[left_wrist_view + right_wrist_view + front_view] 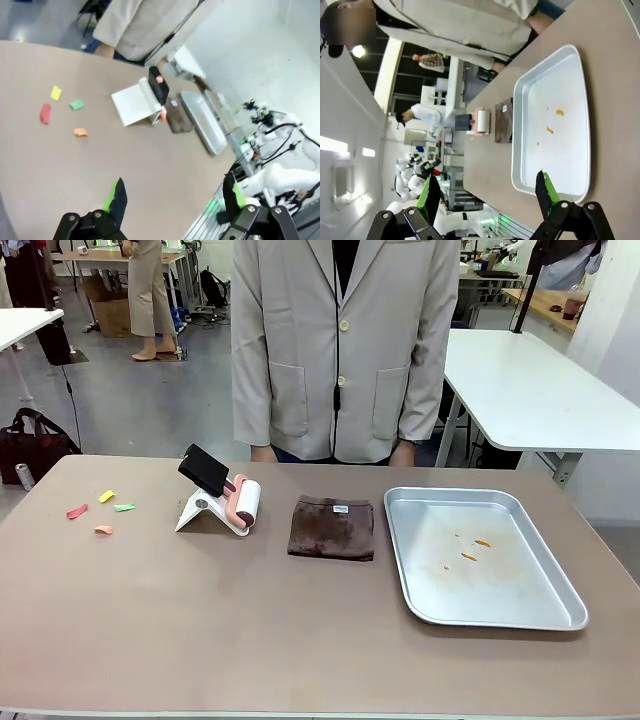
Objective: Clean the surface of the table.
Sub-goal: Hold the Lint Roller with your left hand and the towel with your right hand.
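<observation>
Okay, nearest first. I'm hovering the left gripper above the near-left of the table, fingers spread wide, nothing between them. The right gripper is hanging over the near edge by the tray, fingers released too, carrying nothing. I'm judging both are sitting high and free because no tool is picked yet.

The table is spanning the whole front view, its near strip bare. Going farther, four scraps are lying loose at the left: red, yellow, green, orange. They are near each other and well apart from the tray. I'm reading them as the mess to clear.

Just right of them the roller is resting on a white stand, its black handle tilting up, probably so a gripper can take it. The cloth is lying folded flat between roller and tray, touching neither. The tray is sitting flat at the right with a few orange crumbs inside. I'm guessing it's serving as the dump spot.

At the far edge a person in a pale coat is standing, hands hanging by the edge and holding nothing.

The tabletop is looking matte, brownish and smooth, with no spills I'm making out. Behind it a white table is standing at the right, and a dark bag is sitting on the grey floor at the left.
</observation>
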Tool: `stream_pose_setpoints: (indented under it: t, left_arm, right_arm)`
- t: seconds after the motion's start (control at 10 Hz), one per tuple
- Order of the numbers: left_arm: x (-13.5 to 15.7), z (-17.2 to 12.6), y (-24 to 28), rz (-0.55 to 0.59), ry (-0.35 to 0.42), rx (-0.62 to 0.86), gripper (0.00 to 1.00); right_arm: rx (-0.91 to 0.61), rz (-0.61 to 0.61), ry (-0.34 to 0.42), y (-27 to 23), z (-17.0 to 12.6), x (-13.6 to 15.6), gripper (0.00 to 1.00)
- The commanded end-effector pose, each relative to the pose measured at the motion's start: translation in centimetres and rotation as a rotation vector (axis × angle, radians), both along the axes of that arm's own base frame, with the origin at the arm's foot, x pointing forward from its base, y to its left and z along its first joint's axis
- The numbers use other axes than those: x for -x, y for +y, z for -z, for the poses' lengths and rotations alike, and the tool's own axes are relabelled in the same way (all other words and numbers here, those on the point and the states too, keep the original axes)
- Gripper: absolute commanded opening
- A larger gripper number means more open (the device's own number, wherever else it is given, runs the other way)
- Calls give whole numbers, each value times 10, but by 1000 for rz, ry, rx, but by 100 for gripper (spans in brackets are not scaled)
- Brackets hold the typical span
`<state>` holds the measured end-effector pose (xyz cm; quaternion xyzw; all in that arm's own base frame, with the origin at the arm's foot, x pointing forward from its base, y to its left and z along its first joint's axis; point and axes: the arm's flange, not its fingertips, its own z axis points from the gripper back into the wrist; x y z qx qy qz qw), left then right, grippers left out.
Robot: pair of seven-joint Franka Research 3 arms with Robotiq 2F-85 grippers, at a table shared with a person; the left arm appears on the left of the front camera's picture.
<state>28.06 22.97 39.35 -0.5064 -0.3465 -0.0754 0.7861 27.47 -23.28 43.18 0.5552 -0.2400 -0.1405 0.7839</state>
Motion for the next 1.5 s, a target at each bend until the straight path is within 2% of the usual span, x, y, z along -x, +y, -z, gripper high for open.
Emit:
stream_pose_setpoints:
  t: [0.0, 0.1, 0.2, 0.5, 0.6, 0.7, 0.8, 0.9, 1.0, 1.2, 1.4]
  left_arm:
    - [-9, 3, -24, 0, -14, 29, 100]
    - [-17, -4, -49, -48, 44, 2, 100]
    - [-6, 5, -11, -6, 5, 34, 100]
    - [-6, 5, -11, -6, 5, 34, 100]
    - [-7, 6, -17, -15, 41, 37, 100]
    - [-7, 1, -20, 1, 19, 34, 100]
    - [-9, -5, -19, -4, 20, 8, 100]
    - [-16, -20, -30, -4, 32, -44, 100]
    - [-26, -32, -33, 9, 38, -108, 100]
    - [-58, -59, -59, 43, 84, -302, 100]
    - [-94, -85, -108, 129, 93, -512, 100]
  right_arm:
    - [-19, 16, -18, -8, 2, -5, 100]
    - [46, 71, 22, -8, 5, -6, 100]
    - [-21, 13, 8, -4, 7, -2, 100]
    - [-21, 13, 8, -4, 7, -2, 100]
    - [-13, 18, 51, -3, 10, -3, 100]
    - [49, 52, 23, 5, 5, -1, 100]
    - [127, 107, 49, 15, -4, -3, 100]
    - [225, 129, 58, 35, -18, -8, 100]
    - [315, 108, 23, 66, -37, -17, 100]
    - [450, 46, -12, 127, -61, -40, 100]
    - [568, -48, -65, 204, -78, -70, 100]
